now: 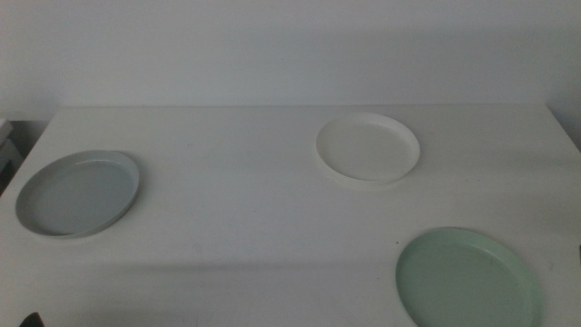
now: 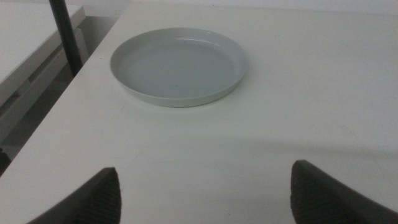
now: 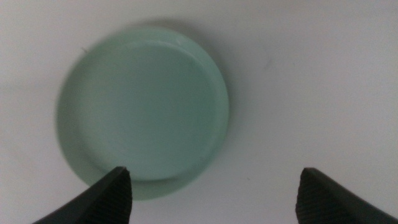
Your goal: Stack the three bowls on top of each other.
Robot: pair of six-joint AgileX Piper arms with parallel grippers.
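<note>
Mint green bowl sits closest to the camera, at the near right corner of the tabletop. Right tool hangs above it, jaws spread wide and holding nothing; the wrist view looks almost straight down, with one jaw over the bowl's rim and the other over bare tabletop beside it. No contact with the bowl can be made out.

Left tool is likewise spread and empty, low over the tabletop near the left edge. Grey-blue bowl lies ahead of it, well apart from the jaws, close to the left edge. A dark upright pole stands just off that edge, beyond the bowl.

White bowl rests farther back, right of centre, toward the far edge. Neither tool is near it.

Progress: none of the stacking is done. All three bowls lie separately, upright, empty and well apart from one another. Judgement: both lifts and both placements remain. The right tool looks set to start with the mint green bowl, though it has not closed on the rim.

Markings: no brand, label or writing legible on the bowls, tools or tabletop.
</note>
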